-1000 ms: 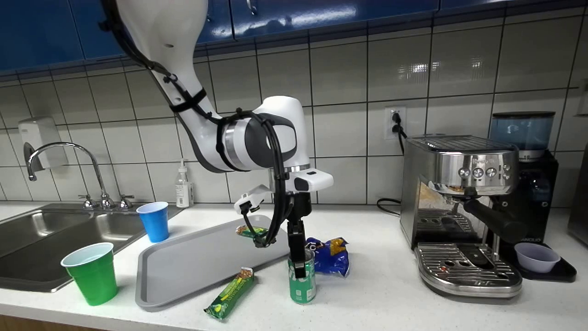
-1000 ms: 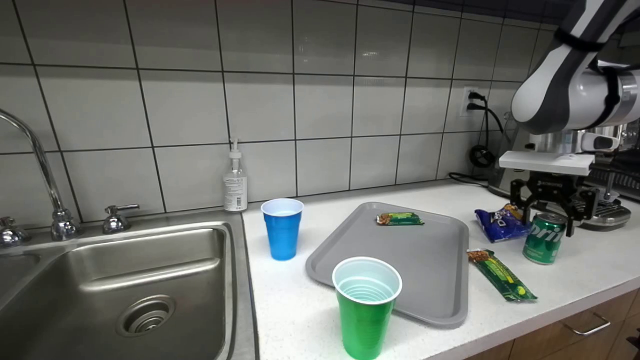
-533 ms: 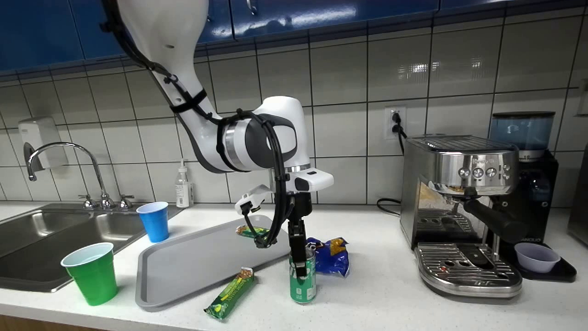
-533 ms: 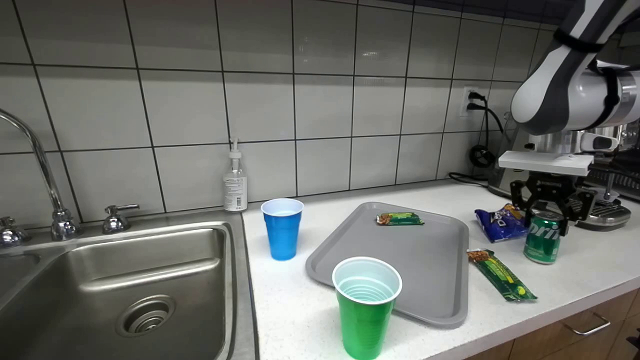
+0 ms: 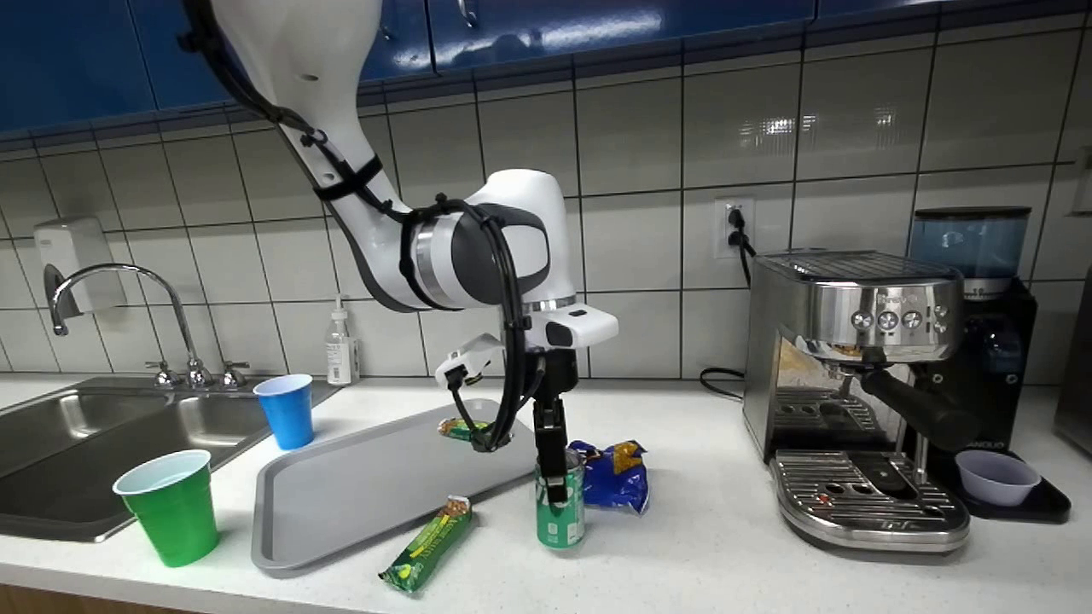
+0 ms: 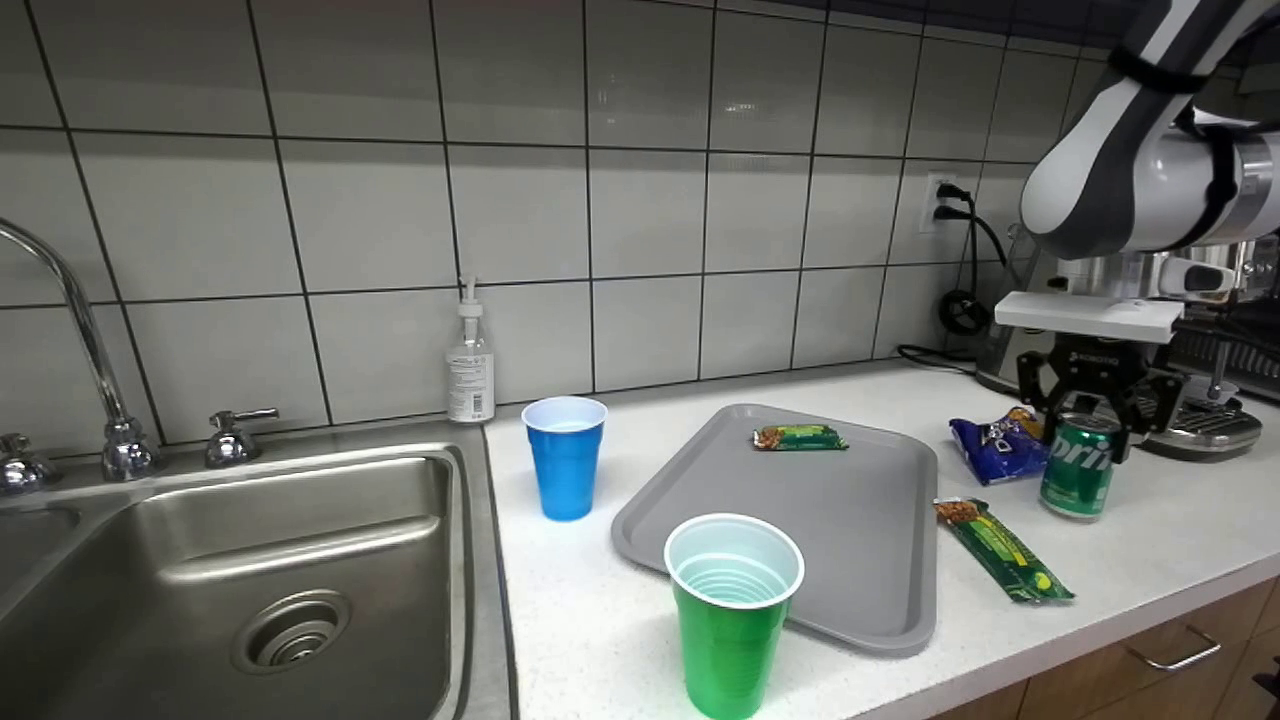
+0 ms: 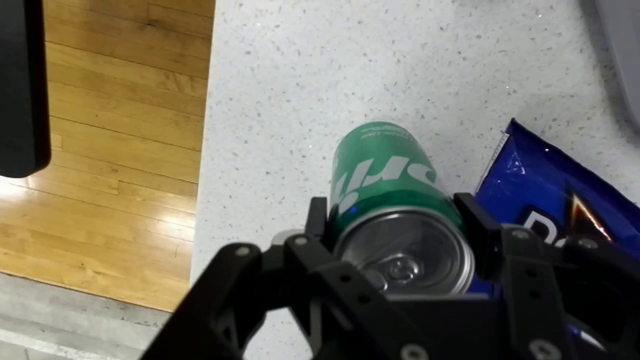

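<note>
In an exterior view, a gray tray (image 5: 367, 486) is followed by a wrapped bar (image 5: 429, 546); then a green can (image 5: 560, 525), upright, is pinched between the jaws of the gripper (image 5: 557, 491), just beside a blue bag (image 5: 618, 484).

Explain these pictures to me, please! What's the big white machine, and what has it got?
It's a robot arm. At its end is a black gripper, which pinches like a crab's claw. It is holding a can, with one side of the gripper on each side of it.

The wide pictures come from two cameras outside the robot, looking from different places. The close one comes from a camera on its wrist, so you see the can's top.

On the counter lie a tray with a bar on it, a second bar beside the tray, and a bag near the can. A blue cup and a green cup stand near the tray, and there's a coffee machine too.
</note>
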{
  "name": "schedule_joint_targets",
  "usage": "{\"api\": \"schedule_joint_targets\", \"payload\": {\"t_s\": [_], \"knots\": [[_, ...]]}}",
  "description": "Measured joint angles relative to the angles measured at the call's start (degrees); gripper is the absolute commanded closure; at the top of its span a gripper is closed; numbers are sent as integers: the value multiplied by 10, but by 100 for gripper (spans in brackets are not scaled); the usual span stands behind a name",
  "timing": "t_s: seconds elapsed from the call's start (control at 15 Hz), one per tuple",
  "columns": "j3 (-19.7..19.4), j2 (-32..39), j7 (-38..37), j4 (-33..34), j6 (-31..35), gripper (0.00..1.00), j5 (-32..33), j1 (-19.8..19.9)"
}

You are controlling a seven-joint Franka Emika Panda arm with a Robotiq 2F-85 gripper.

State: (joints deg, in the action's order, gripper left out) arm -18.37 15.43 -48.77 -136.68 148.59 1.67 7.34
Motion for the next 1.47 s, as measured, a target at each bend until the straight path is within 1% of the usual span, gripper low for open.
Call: {"api": "schedule_joint_targets", "payload": {"t_s": [0.2,0.53,1.0,1.47], "knots": [[7,-20,7,-1,-1,61,-14,0],[30,-42,8,-2,-1,61,-34,-2],[60,-46,6,-1,-1,61,-70,-22],[81,-43,-4,7,0,61,-91,-40]]}}
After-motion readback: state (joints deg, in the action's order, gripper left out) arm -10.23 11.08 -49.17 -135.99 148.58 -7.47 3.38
